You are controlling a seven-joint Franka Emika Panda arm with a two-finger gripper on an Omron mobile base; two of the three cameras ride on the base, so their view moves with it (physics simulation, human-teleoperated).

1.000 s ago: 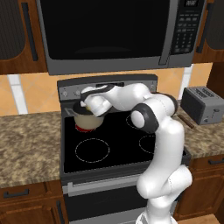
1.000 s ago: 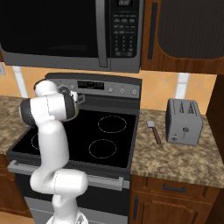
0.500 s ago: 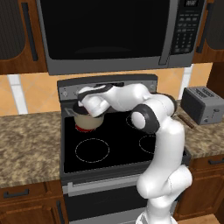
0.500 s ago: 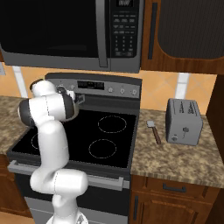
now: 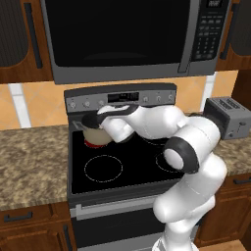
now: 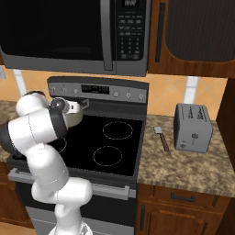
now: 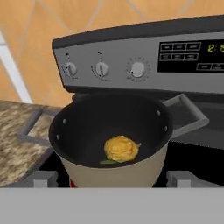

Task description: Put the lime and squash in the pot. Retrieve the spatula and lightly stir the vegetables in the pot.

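The cream-beige pot [image 7: 144,162] stands on the back left burner, below the stove's knobs. In its dark inside lies the yellow squash [image 7: 121,148], and a pale-green sliver of the lime [image 7: 106,162] peeks out beneath it. My gripper [image 7: 112,179] hovers just above the pot's near rim, open, its fingertips [image 7: 41,178] wide apart with nothing held. The hand [image 5: 95,119] hides much of the pot [image 5: 97,137] in the left base view. The dark-brown spatula [image 6: 161,137] lies on the counter right of the stove, beside the toaster.
The black stovetop [image 6: 110,142] has three free burners. A grey toaster [image 6: 193,127] stands on the right granite counter. The microwave [image 5: 122,34] hangs low over the stove. A control panel [image 7: 131,65] with knobs rises right behind the pot.
The hand has drawn back toward the pot's near rim. Everything else stays where it was.
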